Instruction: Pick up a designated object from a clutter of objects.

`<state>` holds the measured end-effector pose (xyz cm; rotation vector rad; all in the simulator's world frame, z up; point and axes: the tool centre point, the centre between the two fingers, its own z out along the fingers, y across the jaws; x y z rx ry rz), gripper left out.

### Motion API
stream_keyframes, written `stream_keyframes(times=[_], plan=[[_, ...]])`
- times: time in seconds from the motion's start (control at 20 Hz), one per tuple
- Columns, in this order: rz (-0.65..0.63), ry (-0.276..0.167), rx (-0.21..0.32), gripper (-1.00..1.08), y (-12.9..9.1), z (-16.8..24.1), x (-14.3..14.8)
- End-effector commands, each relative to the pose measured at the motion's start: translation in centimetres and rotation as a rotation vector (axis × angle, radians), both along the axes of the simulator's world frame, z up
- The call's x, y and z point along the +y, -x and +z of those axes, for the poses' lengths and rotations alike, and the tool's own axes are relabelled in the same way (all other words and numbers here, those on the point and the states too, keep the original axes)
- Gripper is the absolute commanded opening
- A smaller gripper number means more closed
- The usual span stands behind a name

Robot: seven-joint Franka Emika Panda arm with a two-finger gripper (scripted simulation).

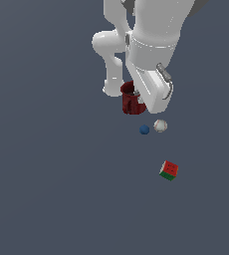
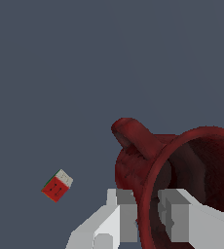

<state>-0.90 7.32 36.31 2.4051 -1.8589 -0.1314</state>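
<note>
We are pinching the dark red mug by its rim, our gripper closing one finger outside the wall and the other inside the dark hollow; its small rounded handle is jutting just beyond the outer finger.

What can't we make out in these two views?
- Exterior view: fingers partly hidden behind the arm's hand; the dark red mug is partly covered by it too.
- Wrist view: mug cut off by the frame edge; the fingers straddle its wall, but whether they press it is unclear.
- Wrist view: blue ball and whitish ball out of frame.
- Red-and-green cube: face detail too small.
</note>
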Motion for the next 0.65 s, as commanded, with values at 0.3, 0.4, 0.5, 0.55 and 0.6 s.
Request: stream_keyframes(times=[0.3,0.4,0.5,0.55,0.6], plan=[[0.0,0.0,-0.001,-1.0,1.7,4.9,-1.6],[0.0,0.001,-0.001,-1.0,1.8,5.4,-1.7],[0.0,0.001,-0.001,-1.0,1.8,5.6,-1.8],[0.0,0.001,-0.001,-1.0,1.8,5.7,-1.8],[0.0,0.001,-0.001,-1.0,1.8,5.7,-1.8]])
